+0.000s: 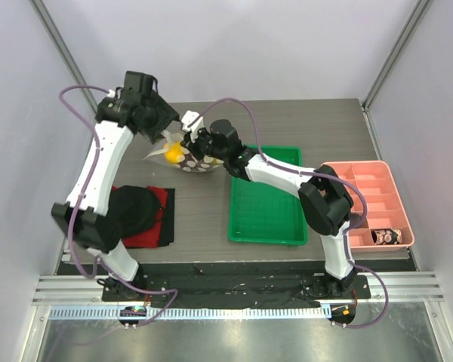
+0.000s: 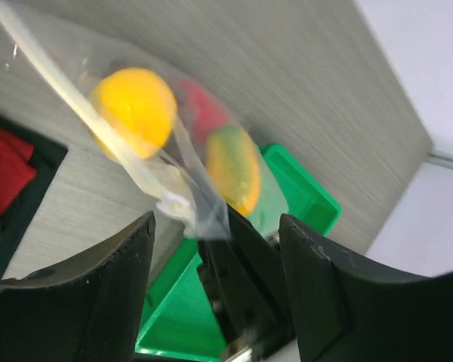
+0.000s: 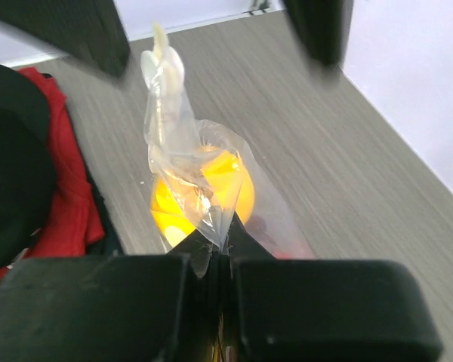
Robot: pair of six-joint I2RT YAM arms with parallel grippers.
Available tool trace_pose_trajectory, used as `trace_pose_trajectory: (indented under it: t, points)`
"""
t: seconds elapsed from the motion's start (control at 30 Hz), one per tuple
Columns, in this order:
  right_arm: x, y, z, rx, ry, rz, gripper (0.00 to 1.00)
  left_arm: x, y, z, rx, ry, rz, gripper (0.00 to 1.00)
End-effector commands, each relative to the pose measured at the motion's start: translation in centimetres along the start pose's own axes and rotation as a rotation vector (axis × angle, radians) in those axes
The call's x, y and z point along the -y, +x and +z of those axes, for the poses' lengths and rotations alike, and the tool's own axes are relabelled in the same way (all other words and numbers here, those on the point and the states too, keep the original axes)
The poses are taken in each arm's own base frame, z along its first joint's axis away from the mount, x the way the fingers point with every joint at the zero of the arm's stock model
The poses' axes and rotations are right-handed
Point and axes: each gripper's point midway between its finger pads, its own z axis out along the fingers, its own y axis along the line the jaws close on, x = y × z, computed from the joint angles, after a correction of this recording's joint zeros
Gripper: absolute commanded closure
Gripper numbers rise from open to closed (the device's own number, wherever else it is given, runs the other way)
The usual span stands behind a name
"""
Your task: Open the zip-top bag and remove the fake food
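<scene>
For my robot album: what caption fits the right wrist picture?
Shut right jaws pinch the zip-top bag holding yellow fake food.

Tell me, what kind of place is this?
Probably a robot practice booth, not a home: plain white walls close around a grey table, two robot arms are bolted at its edge, plus a green tray and pink divided tray.

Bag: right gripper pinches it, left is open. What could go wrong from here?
1. The right gripper pinches only a thin fold of the bag, which looks lifted with the yellow piece inside. The film may slip and the bag drop to the table.
2. The left gripper stands open at the bag's edge. Closing there, it might clamp both walls together and not open it.
</scene>
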Motion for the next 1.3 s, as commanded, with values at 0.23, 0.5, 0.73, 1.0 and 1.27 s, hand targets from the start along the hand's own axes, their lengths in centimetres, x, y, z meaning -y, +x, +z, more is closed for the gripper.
trace_pose_trajectory:
  t: [0.23, 0.5, 0.73, 1.0, 1.27]
  points:
    - [1.2, -4.5, -0.6, 0.094, -0.199, 0.127, 0.99, -1.3, -1.4, -3.8, 0.133, 0.282, 0.337, 0.54]
    - [1.5, -3.1, -1.6, 0.085, -0.277, 0.195, 0.99, -0.5, 1.2, -0.8, 0.040, 0.425, 0.658, 0.50]
    - [1.5, -2.9, -2.0, 0.058, -0.294, 0.239, 0.99, -0.7, 1.7, 2.4, 0.003, 0.441, 0.838, 0.51]
    - [1.0, -3.8, -1.7, 0.053, -0.348, 0.297, 0.99, 0.7, 2.2, 3.8, -0.021, 0.507, 0.816, 0.63]
    - [1.6, -4.5, -2.2, 0.037, -0.320, 0.245, 0.52, -0.4, 1.9, 2.5, -0.013, 0.458, 0.869, 1.00]
